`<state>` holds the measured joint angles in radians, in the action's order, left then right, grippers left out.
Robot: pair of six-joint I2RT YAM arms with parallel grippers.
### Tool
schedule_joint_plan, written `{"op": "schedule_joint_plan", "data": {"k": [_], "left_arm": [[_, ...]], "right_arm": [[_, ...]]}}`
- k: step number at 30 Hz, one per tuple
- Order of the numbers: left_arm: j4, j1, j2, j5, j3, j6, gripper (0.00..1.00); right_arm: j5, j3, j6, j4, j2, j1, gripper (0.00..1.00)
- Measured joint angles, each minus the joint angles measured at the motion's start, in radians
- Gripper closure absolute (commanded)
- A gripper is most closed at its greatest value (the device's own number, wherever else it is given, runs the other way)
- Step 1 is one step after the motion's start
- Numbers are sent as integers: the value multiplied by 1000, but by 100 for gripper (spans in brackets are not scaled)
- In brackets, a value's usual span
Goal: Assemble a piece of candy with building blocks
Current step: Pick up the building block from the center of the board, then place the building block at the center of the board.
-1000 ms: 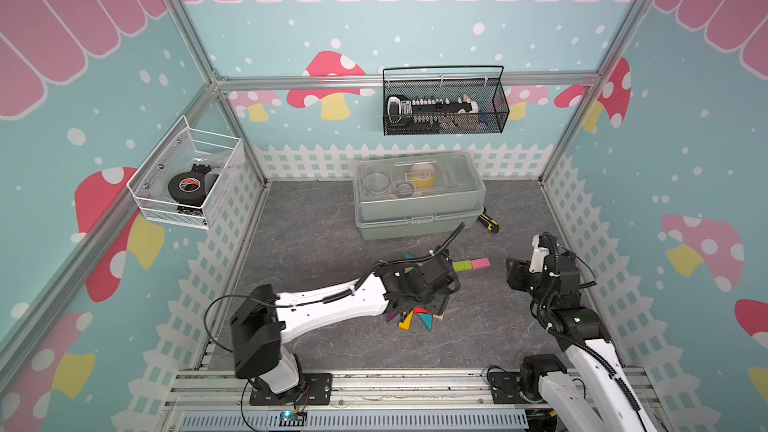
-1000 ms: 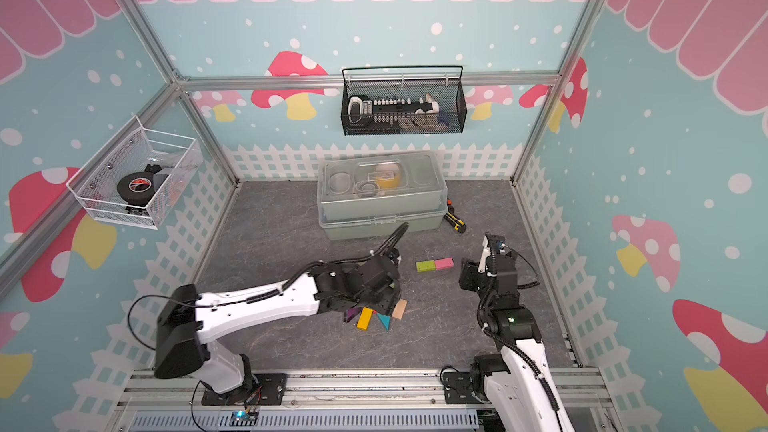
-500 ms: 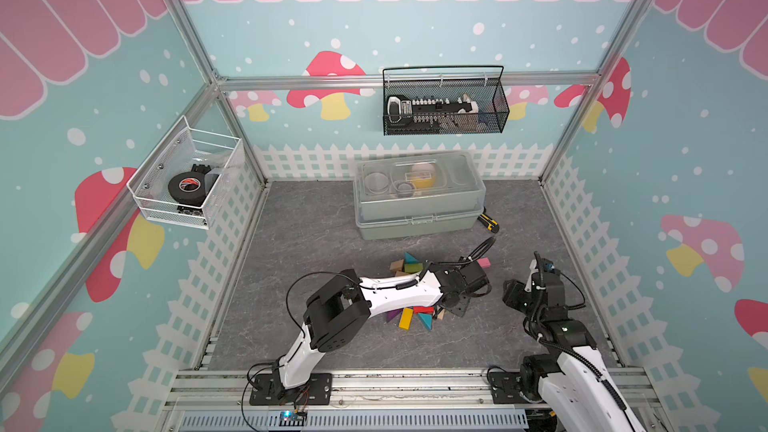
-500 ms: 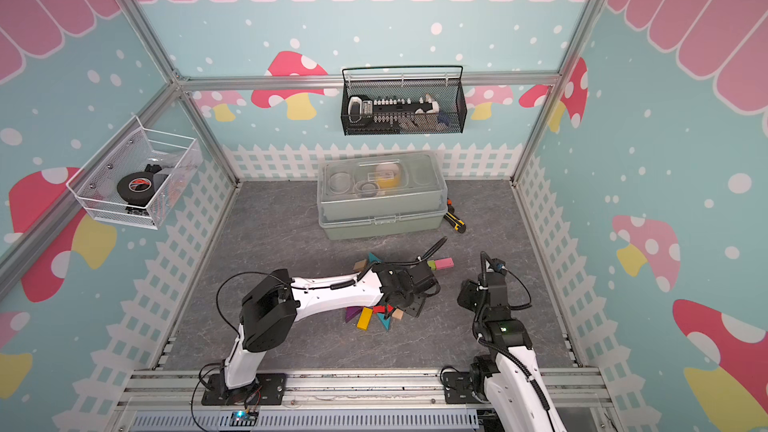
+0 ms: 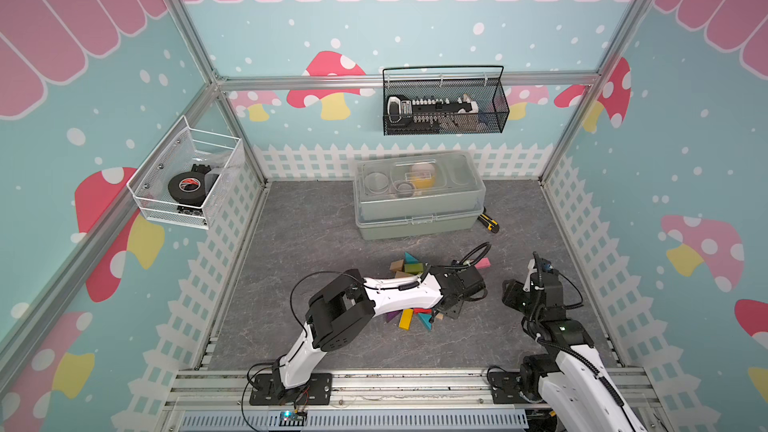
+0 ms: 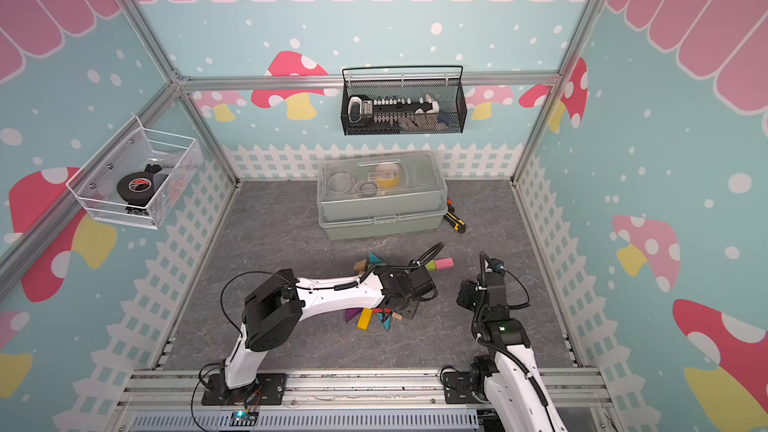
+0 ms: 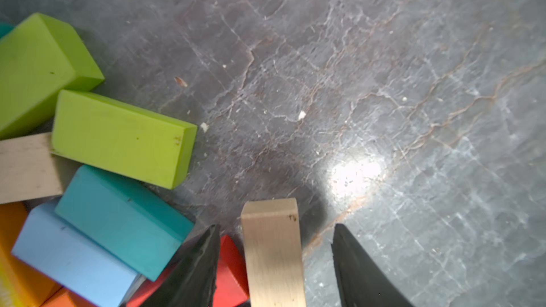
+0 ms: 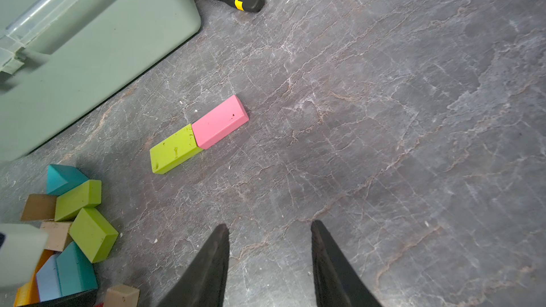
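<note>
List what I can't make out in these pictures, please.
- Block pile middle: both top views, covered by the left arm.
- Tan block near end: left wrist view, cut off by the picture edge.
- Toolbox contents: both top views, blurred through its plastic.

Box (image 5: 417,197) sits at the back of the table (image 5: 316,234), with the knife (image 5: 488,222) by its right front corner. Before the box lies the pile (image 5: 411,268). Right of that, two blocks (image 8: 198,134) lie end to end, touching. At the pile's near right edge the left gripper (image 7: 276,225) straddles a block (image 7: 273,249), and the right gripper (image 8: 269,225) hangs further right, apart.
</note>
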<state>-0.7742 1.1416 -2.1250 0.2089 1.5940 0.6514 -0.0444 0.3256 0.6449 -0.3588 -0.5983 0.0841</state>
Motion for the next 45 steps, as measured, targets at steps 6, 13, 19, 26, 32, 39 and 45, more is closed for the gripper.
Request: {"op": "schedule_joint_plan", "data": {"k": [6, 13, 19, 26, 32, 39, 45], "left_arm": [[2, 8, -3, -1, 0, 0, 45], [9, 28, -26, -4, 0, 5, 51], [14, 34, -26, -5, 0, 9, 67], [27, 34, -47, 0, 36, -80, 89], [32, 10, -131, -22, 207, -277, 95], [39, -22, -243, -101, 434, -506, 95], [22, -45, -349, -153, 585, -647, 95]], "right_arm": [[7, -6, 0, 8, 4, 0, 58], [12, -6, 0, 10, 4, 0, 59], [16, -9, 0, 12, 4, 0, 60], [21, -30, 5, 21, 10, 0, 60], [-6, -41, 21, 18, 92, 0, 66], [-55, -57, 43, 3, 177, 0, 66], [-83, -71, 56, -21, 225, 0, 66]]}}
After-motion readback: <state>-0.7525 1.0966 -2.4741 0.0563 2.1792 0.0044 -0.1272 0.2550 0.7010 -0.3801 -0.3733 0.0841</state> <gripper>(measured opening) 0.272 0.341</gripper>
